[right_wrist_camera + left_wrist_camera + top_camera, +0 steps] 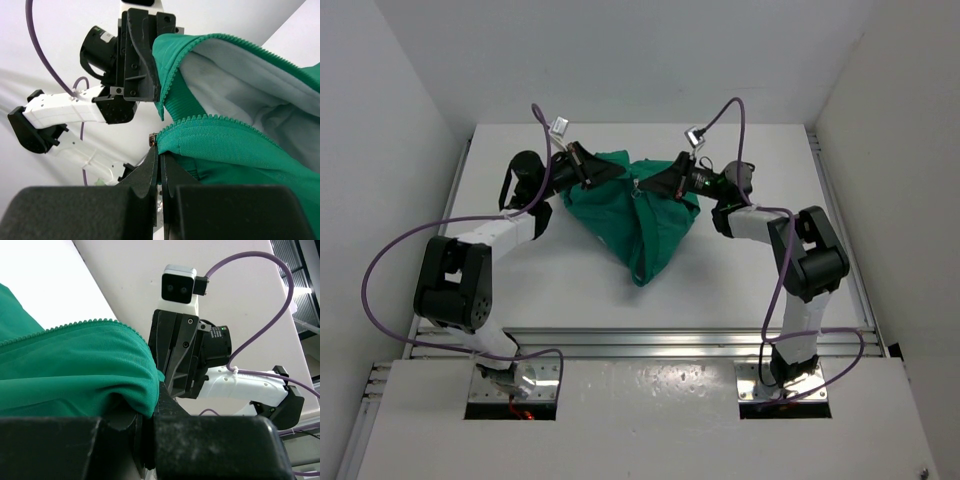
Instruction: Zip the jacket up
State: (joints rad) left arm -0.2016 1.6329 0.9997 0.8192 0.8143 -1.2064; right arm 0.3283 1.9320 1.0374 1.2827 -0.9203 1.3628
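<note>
Green jacket (pixel 640 215) fabric is slung between both arms over the far half of the table (pixel 570 290), tapering to a low point; this likely keeps the two front edges free for joining. The left fingers (pixel 215 445) pinch a fold near one toothed edge as an anchor, while the right fingers (pixel 225 212) are pressed together at the end of the zipper teeth (pixel 200 120), beside a small metal piece (pixel 151 139). White walls (pixel 620 60) enclose the white table.
</note>
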